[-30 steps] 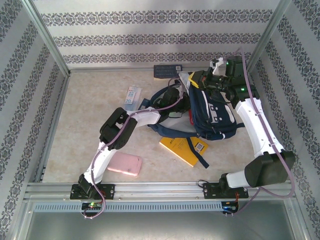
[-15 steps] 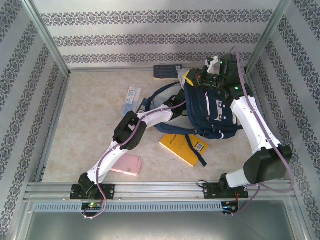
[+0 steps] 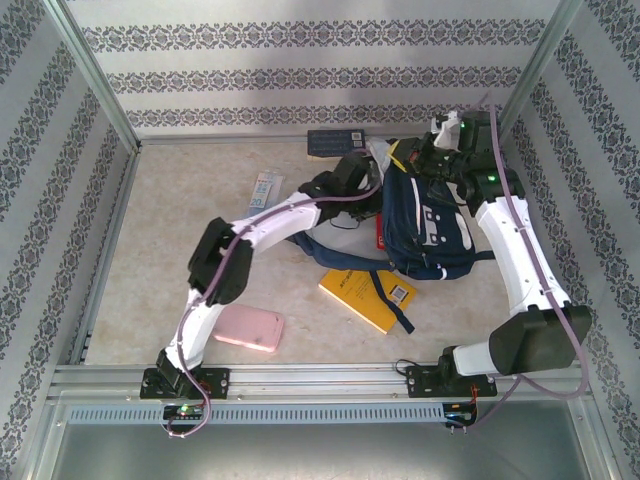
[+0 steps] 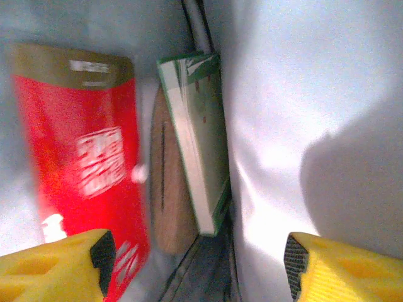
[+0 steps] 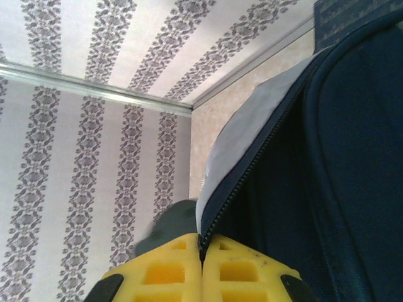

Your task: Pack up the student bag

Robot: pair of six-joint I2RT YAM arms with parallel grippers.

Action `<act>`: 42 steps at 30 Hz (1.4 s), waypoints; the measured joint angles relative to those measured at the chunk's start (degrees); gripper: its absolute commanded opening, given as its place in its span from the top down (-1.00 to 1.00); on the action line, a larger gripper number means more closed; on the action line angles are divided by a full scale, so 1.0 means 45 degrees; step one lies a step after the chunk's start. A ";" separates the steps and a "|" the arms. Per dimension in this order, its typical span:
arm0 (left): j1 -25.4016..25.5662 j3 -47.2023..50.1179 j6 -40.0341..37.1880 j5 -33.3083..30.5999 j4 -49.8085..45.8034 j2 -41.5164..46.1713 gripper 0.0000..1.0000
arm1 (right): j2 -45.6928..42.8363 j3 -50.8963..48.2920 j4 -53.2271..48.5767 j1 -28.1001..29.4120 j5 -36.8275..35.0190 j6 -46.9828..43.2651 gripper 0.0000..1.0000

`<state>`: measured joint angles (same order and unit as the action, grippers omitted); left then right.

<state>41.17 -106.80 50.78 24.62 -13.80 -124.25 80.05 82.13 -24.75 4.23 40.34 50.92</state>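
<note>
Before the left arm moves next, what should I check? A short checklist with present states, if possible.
1. Left gripper open, nothing between its fingers: ok.
2. Right gripper shut on the student bag's zipper edge: ok.
3. Red book and green book inside the bag: ok.
4. Yellow book and pink case packed: not ok, both on the table.
5. Straps clear of the left arm: cannot tell.

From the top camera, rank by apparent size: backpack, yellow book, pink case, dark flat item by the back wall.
1. backpack
2. yellow book
3. pink case
4. dark flat item; farthest back, so unsure
</note>
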 measured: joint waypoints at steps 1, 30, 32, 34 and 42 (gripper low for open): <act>-0.0029 0.0563 -0.0277 -0.0296 -0.0359 0.0797 -0.45 | -0.0010 0.0000 -0.0141 0.0000 -0.0160 -0.0117 1.00; -0.1962 1.1438 0.2331 -0.5367 -0.9068 1.7500 -0.99 | 0.2089 0.0845 -0.3249 0.4376 -0.6465 -0.5600 -0.31; -0.2152 1.1472 0.2424 -0.5479 -0.9675 1.7675 -0.99 | 0.1982 0.0855 -0.3293 0.4915 -0.7164 -0.5984 -0.58; -0.2356 1.1472 0.2448 -0.5581 -1.0137 1.7767 -0.99 | 0.1685 0.0714 -0.3181 0.5610 -0.7888 -0.6450 -0.80; -0.2676 1.0734 0.2225 -0.7043 -1.1628 1.8209 -0.99 | -0.0204 -0.1773 -0.1010 1.0656 -0.8539 -0.7970 -0.96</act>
<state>29.12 -58.50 60.80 -7.07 -66.13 -42.30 79.13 74.15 -29.30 52.18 1.91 15.05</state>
